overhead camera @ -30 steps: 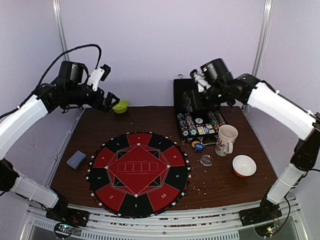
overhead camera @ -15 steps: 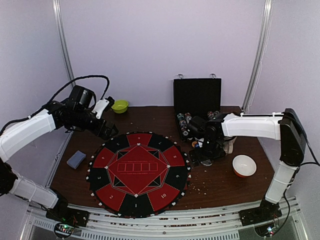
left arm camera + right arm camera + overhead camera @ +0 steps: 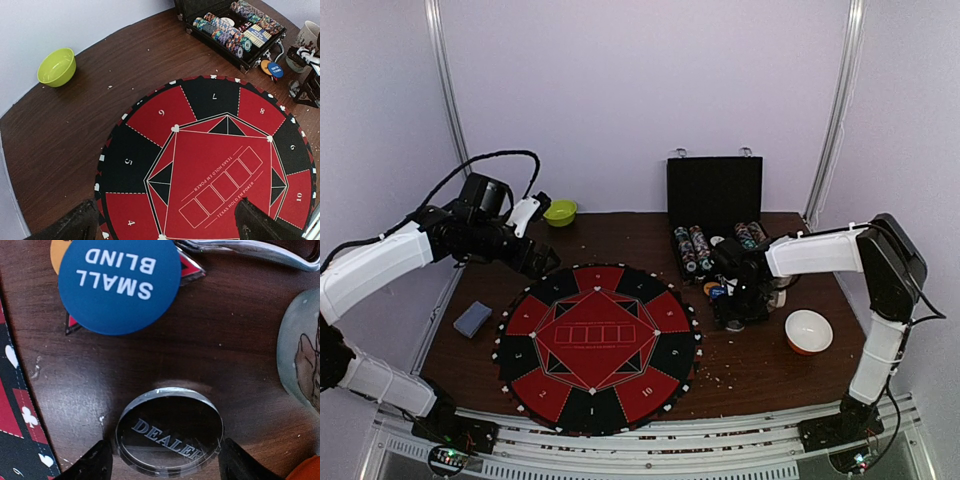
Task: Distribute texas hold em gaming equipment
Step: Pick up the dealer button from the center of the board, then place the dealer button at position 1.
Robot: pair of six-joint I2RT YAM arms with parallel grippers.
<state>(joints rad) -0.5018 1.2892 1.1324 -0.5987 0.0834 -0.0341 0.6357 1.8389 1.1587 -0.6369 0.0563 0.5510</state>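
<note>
Looking at a dark wood table (image 3: 760, 370) with the round red-and-black Texas Hold'em mat (image 3: 597, 345) laid at centre-left. The open black case (image 3: 713, 195) stands at the far edge, with rows of striped poker chips (image 3: 695, 248) in its tray. The left gripper (image 3: 167, 230) hovers over the mat's far-left edge with its fingers wide apart and nothing between them. The right gripper (image 3: 733, 318) is down at the table, just off the mat's right edge. I see a green bowl (image 3: 559, 212) at the far left, and an orange bowl (image 3: 809, 331) with a white inside right of the right gripper. A grey-blue card deck (image 3: 473, 318) lies left of the mat, well apart from both arms. The mug (image 3: 300, 355) is at the right edge of the right wrist view. The blue SMALL BLIND disc (image 3: 119, 285) overlaps an orange disc (image 3: 59, 252) and the red-black triangle (image 3: 190, 267). The clear DEALER disc (image 3: 170, 432) lies flat on the wood, with the right fingers spread to either side, close at its rim.
</note>
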